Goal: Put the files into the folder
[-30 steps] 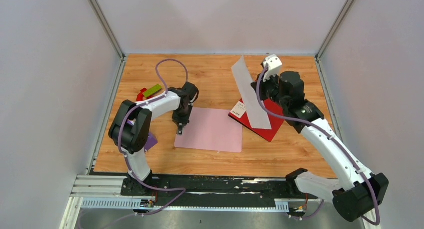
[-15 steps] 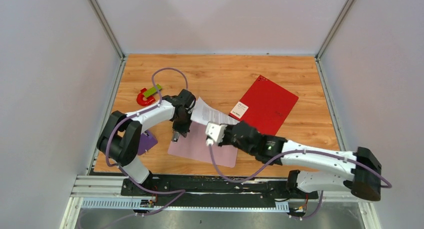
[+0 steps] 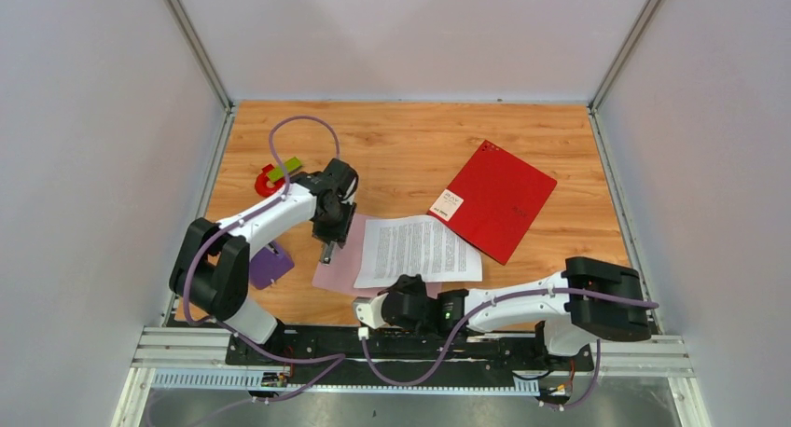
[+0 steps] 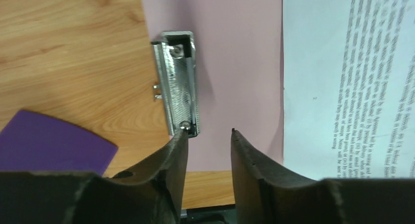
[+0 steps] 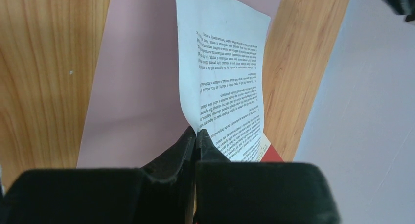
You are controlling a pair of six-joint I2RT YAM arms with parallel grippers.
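On the wooden table point(image 3: 401, 138), right tool point(image 5: 196, 132) pinches the files point(image 3: 415, 250); left tool point(image 4: 208, 136) gapes empty.

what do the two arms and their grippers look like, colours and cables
The left arm and right arm have white link shells with black joint housings, and a purple cable runs along each. The left gripper and right gripper have black fingers that taper toward the tips.

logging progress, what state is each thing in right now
white printed paper sheet: lying on folder, near edge gripped
pink flat folder: lying flat, under sheet
metal clip: bare, sheet clear of it
red flat book: closed
left gripper: open, empty
right gripper: shut on sheet
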